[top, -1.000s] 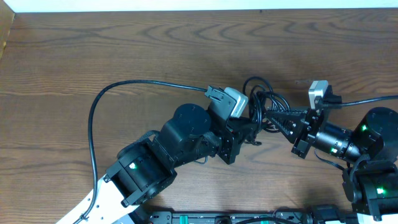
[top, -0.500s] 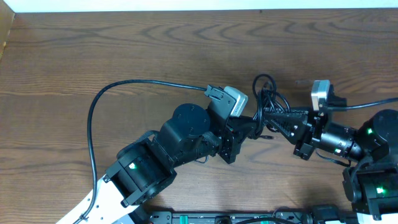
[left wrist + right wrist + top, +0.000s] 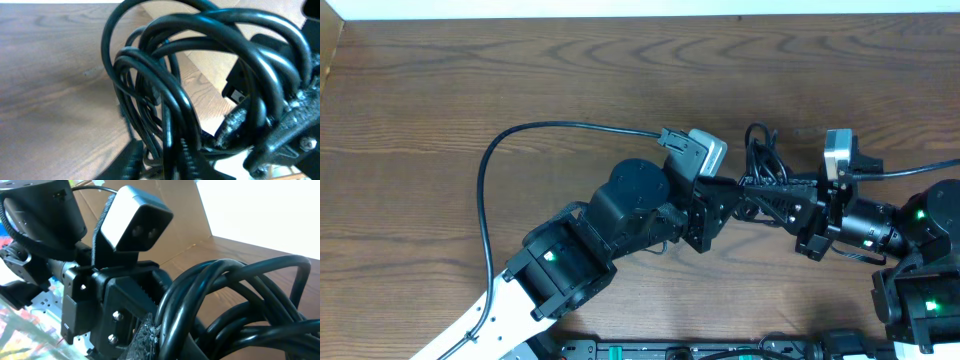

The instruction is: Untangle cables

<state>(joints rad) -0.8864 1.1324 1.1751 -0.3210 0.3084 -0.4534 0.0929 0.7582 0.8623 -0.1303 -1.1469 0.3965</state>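
Two pincers (image 3: 733, 193) (image 3: 767, 196) tip-to-tip at cables (image 3: 761, 160).

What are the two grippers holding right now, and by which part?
Only right gripper appears to grip the cables: left gripper's fingers are open, and right gripper pinches the bundle's near edge, its loops fanning out beyond them.

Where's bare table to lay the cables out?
Free: the far strip of table beyond both arms, and the left side outside the left arm's cord loop. Crowded: centre-right, where left gripper and right gripper meet at the cables.
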